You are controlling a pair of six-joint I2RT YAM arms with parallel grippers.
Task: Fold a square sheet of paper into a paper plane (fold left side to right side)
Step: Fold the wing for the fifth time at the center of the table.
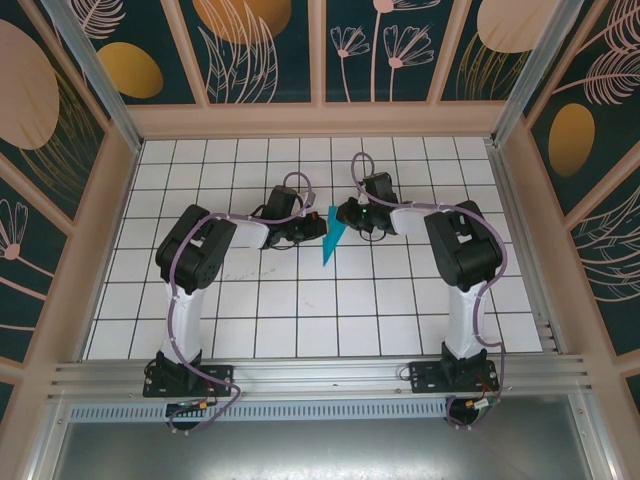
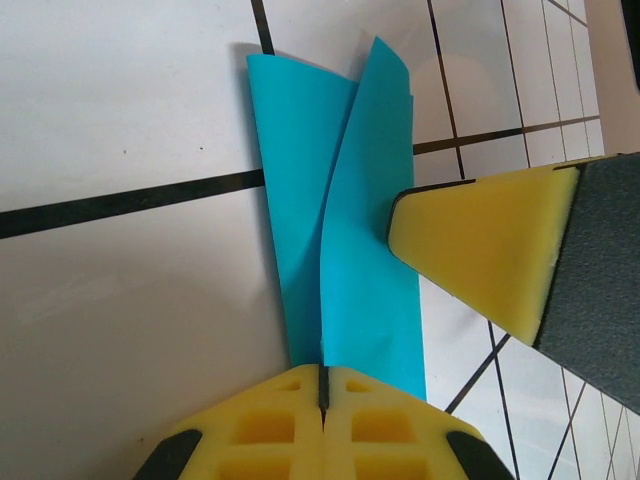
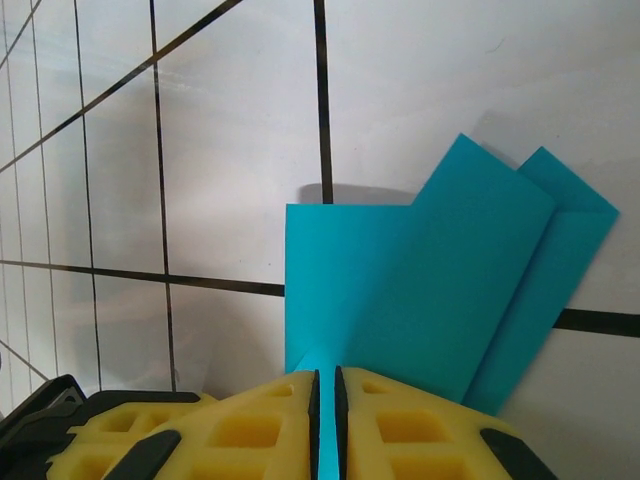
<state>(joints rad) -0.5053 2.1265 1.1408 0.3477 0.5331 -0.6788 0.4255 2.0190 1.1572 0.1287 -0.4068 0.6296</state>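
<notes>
The sheet of paper (image 1: 329, 243) is cyan and folded into a slim pointed strip with layered flaps. It lies on the white tiled table (image 1: 300, 320) between the two arms. My left gripper (image 1: 320, 228) is at its upper end, coming from the left. In the left wrist view the paper (image 2: 340, 200) runs into the closed seam of my left gripper (image 2: 323, 375), which is shut on it. My right gripper (image 1: 342, 216) comes from the right. In the right wrist view the paper (image 3: 420, 290) shows between the nearly closed jaws of my right gripper (image 3: 325, 385). One right finger (image 2: 480, 240) overlaps the paper's edge.
A wooden frame (image 1: 320, 120) and patterned panels wall in the table on three sides. An aluminium rail (image 1: 320, 375) carrying both arm bases runs along the near edge. Bare tiles lie in front of the paper.
</notes>
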